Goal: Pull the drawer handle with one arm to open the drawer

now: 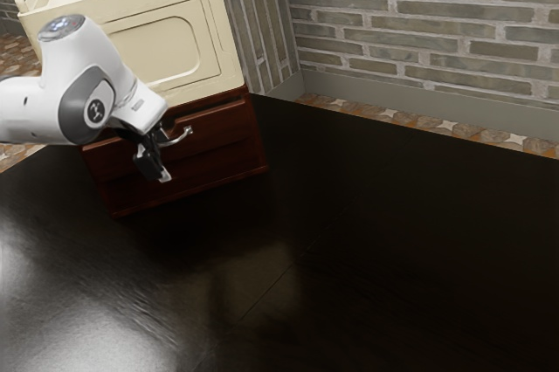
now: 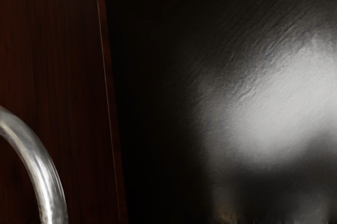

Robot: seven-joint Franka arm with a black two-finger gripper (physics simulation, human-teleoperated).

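Near the far corner of the bench (image 1: 376, 232), handle (image 1: 187, 133) stood out from drawer (image 1: 223, 141), gripper (image 1: 161, 161) close by. Could not tell whether open or closed. Judged: confirm hold, then draw straight outward, slowly.
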